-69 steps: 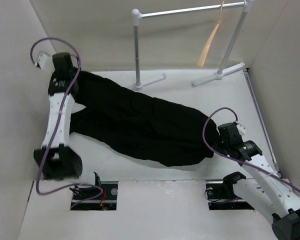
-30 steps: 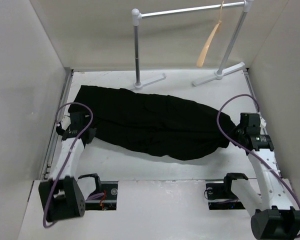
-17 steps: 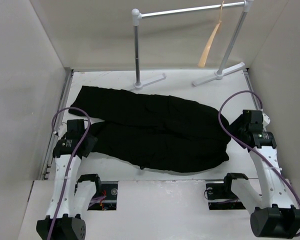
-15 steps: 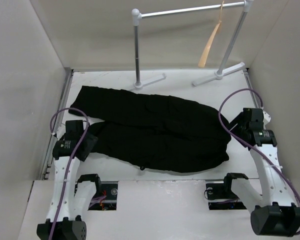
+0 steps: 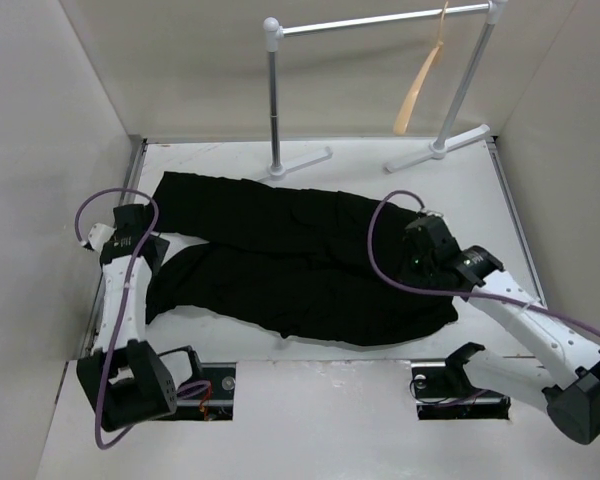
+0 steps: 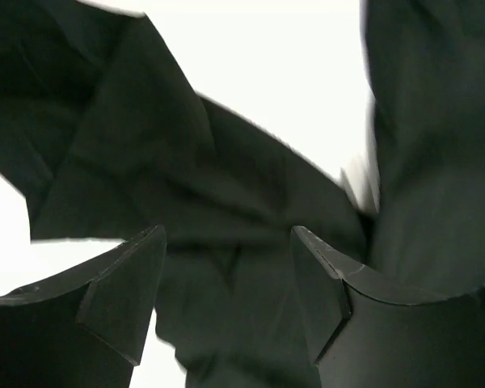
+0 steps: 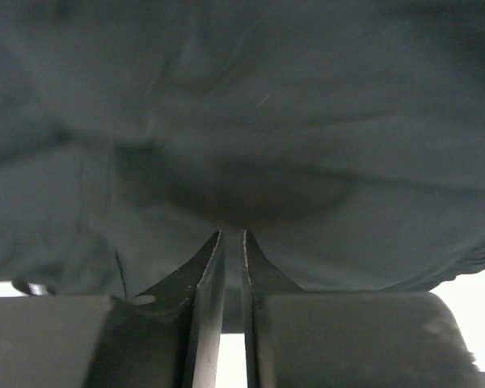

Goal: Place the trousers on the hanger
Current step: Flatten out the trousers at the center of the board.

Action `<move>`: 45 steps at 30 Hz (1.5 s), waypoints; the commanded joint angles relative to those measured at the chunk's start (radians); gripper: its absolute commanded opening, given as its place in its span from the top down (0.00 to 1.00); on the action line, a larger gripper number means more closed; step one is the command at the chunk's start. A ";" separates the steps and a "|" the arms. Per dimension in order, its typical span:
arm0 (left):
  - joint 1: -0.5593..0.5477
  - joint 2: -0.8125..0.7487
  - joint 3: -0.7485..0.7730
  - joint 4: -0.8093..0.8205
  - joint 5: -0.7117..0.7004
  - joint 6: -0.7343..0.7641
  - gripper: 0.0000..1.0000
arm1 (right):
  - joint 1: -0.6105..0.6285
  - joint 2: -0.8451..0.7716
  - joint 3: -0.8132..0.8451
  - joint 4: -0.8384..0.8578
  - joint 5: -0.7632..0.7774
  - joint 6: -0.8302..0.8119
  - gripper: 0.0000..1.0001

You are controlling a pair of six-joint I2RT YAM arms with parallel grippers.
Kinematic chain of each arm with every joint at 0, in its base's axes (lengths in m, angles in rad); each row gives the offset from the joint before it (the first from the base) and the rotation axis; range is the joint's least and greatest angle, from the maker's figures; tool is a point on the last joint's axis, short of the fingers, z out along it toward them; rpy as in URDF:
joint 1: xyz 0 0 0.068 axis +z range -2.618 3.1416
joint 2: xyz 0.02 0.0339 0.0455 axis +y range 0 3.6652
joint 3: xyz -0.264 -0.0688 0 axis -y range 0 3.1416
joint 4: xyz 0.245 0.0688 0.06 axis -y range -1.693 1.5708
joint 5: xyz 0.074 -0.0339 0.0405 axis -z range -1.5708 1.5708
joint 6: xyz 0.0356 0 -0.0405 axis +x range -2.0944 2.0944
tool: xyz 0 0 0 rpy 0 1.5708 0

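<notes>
The black trousers (image 5: 280,260) lie flat across the middle of the table, with both legs pointing left and a white gap between the leg ends. My left gripper (image 5: 140,250) hangs over the lower leg end. In the left wrist view it (image 6: 226,234) is open, with the cloth (image 6: 226,162) below it and nothing between the jaws. My right gripper (image 5: 415,262) hovers above the waist end. In the right wrist view it (image 7: 233,233) is closed to a thin slit with no cloth between the jaws. The tan hanger (image 5: 417,85) hangs from the rail at the back right.
The white-and-grey rail stand (image 5: 380,20) sits at the back, with its two feet (image 5: 300,162) on the table just behind the trousers. Walls close in on the left and right. Purple cables loop above both wrists.
The right arm swung left from the table's edge over the waist end. The left gripper opened and shifted toward the front along the left edge. The trousers settled flat.
</notes>
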 commanded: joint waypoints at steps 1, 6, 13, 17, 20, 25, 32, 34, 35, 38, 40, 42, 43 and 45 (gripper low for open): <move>0.074 0.062 -0.015 0.125 -0.033 -0.010 0.40 | 0.093 -0.015 -0.027 0.028 -0.010 0.025 0.79; 0.132 0.203 -0.013 0.186 0.021 0.004 0.38 | 0.217 -0.019 -0.081 0.082 -0.036 0.045 0.62; 0.223 0.243 -0.036 0.226 -0.004 -0.014 0.42 | 0.253 0.005 -0.117 0.122 -0.098 0.039 0.54; 0.258 0.224 -0.084 0.218 -0.030 -0.002 0.48 | 0.253 0.007 -0.119 0.125 -0.098 0.031 0.49; 0.260 0.273 -0.107 0.246 0.012 -0.002 0.47 | 0.253 0.014 -0.102 0.126 -0.098 0.031 0.49; 0.237 0.350 -0.094 0.281 0.052 -0.001 0.54 | 0.270 0.034 -0.078 0.126 -0.099 0.036 0.49; 0.250 0.277 -0.113 0.313 0.092 -0.002 0.98 | 0.277 0.024 -0.091 0.126 -0.087 0.062 0.49; 0.246 0.223 -0.101 0.300 0.090 -0.010 1.00 | 0.277 0.022 -0.094 0.126 -0.087 0.059 0.49; 0.244 0.193 -0.098 0.292 0.087 -0.017 1.00 | 0.273 0.022 -0.096 0.126 -0.086 0.054 0.49; 0.241 0.129 -0.046 0.260 0.072 -0.045 1.00 | 0.244 0.018 -0.105 0.126 -0.083 0.041 0.48; 0.230 0.158 0.026 0.252 0.059 -0.042 1.00 | 0.225 0.016 -0.110 0.126 -0.086 0.033 0.47; 0.223 0.216 0.092 0.260 0.052 -0.039 1.00 | 0.208 0.016 -0.111 0.123 -0.084 0.021 0.47; 0.217 0.261 0.129 0.270 0.046 -0.039 1.00 | 0.205 0.016 -0.111 0.122 -0.083 0.018 0.47; 0.201 0.370 0.197 0.316 0.041 -0.033 0.95 | 0.195 0.016 -0.116 0.122 -0.081 0.017 0.43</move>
